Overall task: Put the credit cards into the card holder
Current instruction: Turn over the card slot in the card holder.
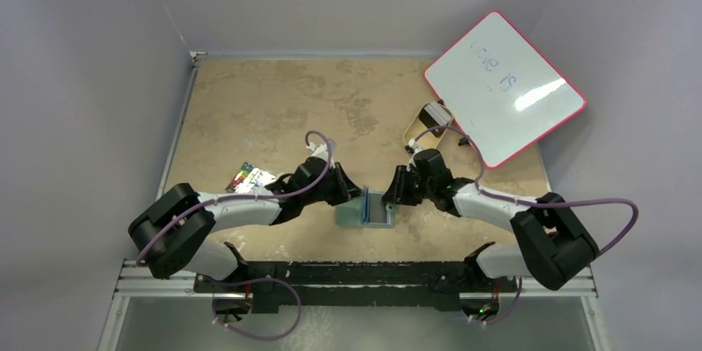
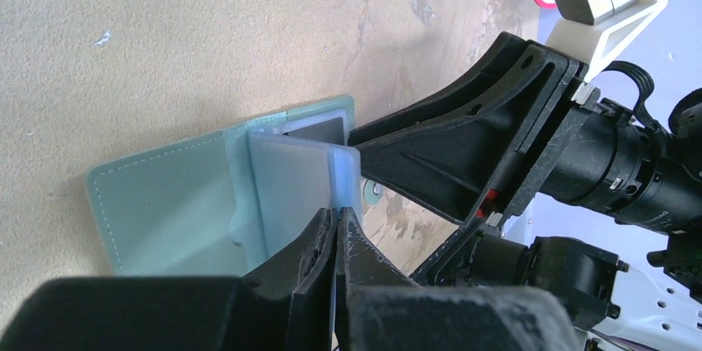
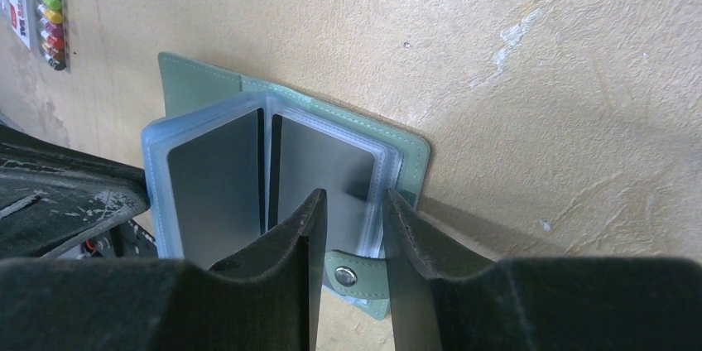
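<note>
Closest to the left wrist camera, the left gripper (image 2: 335, 218) was clamped shut on the free edge of a translucent plastic sleeve (image 2: 290, 181). It held that page up off the card holder (image 2: 165, 210), which lay open on the table (image 1: 265, 103) just in front of both arm bases. In the right wrist view, the right gripper (image 3: 352, 227) stood partly apart over the holder's right half, above the snap tab (image 3: 352, 275). Nothing looked pinched between its jaws, though whether the tips pressed the cover down was hard to tell. 2 dark grey credit cards (image 3: 217, 185) sat in facing sleeves, and I could see no loose card from overhead. The step in hand seemed to be spreading pages to reach a pocket. Doing it well would mean swinging the sleeve gently about the spine rather than pulling outward, with the right gripper pinning the cover so the wallet neither slid nor folded. Too hard a tug could tear the thin plastic or spill a seated card.
</note>
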{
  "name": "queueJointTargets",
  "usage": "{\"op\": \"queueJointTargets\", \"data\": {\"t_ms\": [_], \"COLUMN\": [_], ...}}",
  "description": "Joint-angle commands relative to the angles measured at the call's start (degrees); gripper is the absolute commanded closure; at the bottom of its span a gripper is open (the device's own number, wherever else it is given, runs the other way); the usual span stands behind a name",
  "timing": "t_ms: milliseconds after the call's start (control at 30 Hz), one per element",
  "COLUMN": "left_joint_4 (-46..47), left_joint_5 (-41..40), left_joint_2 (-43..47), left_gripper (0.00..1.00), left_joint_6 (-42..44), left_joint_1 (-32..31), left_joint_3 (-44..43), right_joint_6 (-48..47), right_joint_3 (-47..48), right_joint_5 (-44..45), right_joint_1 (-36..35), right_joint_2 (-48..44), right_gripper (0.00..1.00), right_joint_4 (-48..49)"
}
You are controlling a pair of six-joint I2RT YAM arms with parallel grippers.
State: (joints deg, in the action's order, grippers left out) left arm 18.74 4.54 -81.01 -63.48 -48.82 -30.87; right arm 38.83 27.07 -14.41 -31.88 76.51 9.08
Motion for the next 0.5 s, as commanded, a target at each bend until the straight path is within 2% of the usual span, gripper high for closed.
{"op": "queueJointTargets", "data": {"t_ms": [0, 233, 467], "left_joint_4": [3.83, 3.72, -2.74], "left_joint_5": [0.42, 0.03, -3.21], "left_joint_2": [0.04, -0.94, -0.51], "left_gripper": [1.00, 1.00, 1.00], "left_joint_6": [-0.33, -0.07, 1.87], "left_joint_1": [-0.05, -0.05, -0.03], "left_joint_3": [1.31, 1.34, -0.50], "right_joint_6": [-0.52, -0.81, -2.12], "right_joint_3": [0.91, 1.88, 6.10], "right_joint_5": [1.25, 2.54, 5.37], "right_joint_1": [-0.35, -0.33, -0.34], "right_joint_2": [-2.33, -3.74, -7.77], "right_gripper": [0.66, 0.66, 0.62], "right_joint_4": [-0.82, -2.94, -10.56]}}
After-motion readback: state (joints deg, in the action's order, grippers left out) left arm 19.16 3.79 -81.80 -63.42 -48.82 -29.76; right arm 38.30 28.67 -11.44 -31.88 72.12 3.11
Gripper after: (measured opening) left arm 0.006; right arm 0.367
